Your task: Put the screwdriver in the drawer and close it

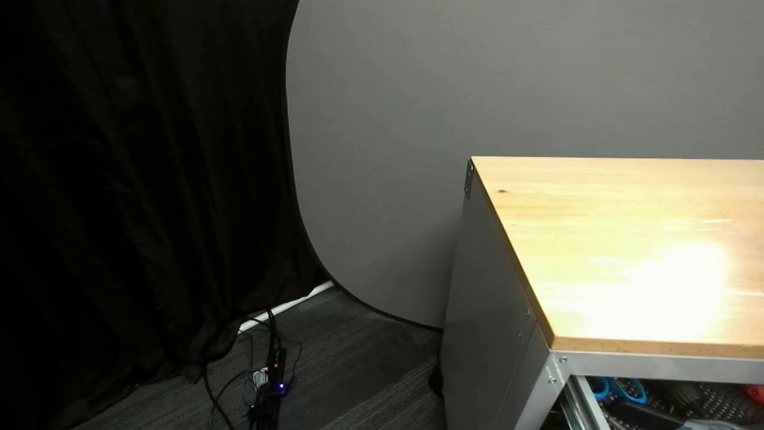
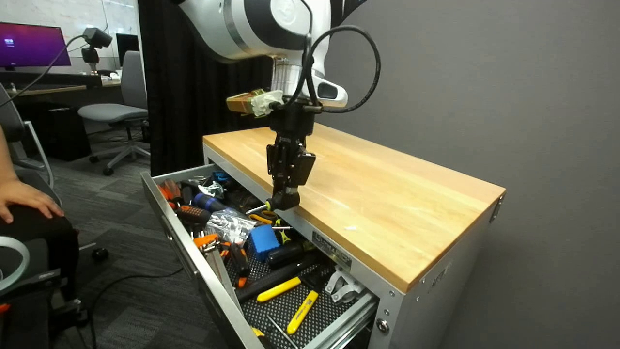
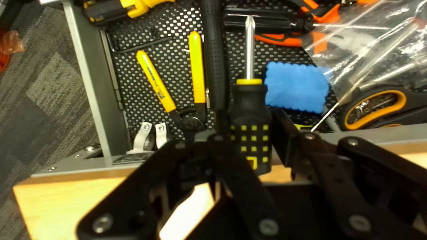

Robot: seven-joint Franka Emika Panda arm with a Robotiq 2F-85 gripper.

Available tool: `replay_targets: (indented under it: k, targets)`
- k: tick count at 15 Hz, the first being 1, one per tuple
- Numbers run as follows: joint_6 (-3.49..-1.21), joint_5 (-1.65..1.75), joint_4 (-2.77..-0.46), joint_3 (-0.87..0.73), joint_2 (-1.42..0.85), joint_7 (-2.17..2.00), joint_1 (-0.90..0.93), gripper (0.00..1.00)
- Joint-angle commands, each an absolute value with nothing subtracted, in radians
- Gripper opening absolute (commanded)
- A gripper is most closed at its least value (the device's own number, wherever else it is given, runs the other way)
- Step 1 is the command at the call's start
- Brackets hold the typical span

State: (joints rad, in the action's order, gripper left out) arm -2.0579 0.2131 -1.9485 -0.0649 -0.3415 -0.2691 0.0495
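Note:
The screwdriver has a black handle with yellow squares, a yellow collar and a steel shaft (image 3: 249, 53). My gripper (image 3: 251, 133) is shut on its handle in the wrist view. In an exterior view, the gripper (image 2: 285, 191) holds the screwdriver (image 2: 276, 202) about level, at the front edge of the wood top. The shaft points out over the drawer (image 2: 207, 276). The drawer stands open and full of tools. Its side wall shows in the wrist view (image 3: 88, 76) and a corner in an exterior view (image 1: 588, 406). Whether the handle touches the wood top cannot be told.
The cabinet's wood top (image 2: 368, 194) lies beneath and behind the gripper. Yellow-handled pliers (image 3: 156, 81), a blue block (image 3: 297, 86), scissors (image 3: 400, 100) and a clear plastic bag (image 3: 373, 50) lie in the drawer. A person's hand (image 2: 29, 201) rests left of the drawer.

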Motion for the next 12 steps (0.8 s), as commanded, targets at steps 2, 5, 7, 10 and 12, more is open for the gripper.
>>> replay_targets:
  k: [2, 5, 7, 10, 12]
  targets:
    - [-2.214, 0.271, -2.077, -0.100, -0.274, -0.398, 0.051, 0.16]
    - [-2.264, 0.294, -2.081, -0.121, -0.287, -0.450, 0.052, 0.16]
    - [-2.274, 0.307, -2.086, -0.136, -0.284, -0.475, 0.048, 0.17]
    - [-2.273, 0.325, -2.089, -0.158, -0.280, -0.505, 0.047, 0.17]
    - [-2.269, 0.337, -2.092, -0.168, -0.284, -0.520, 0.046, 0.18]
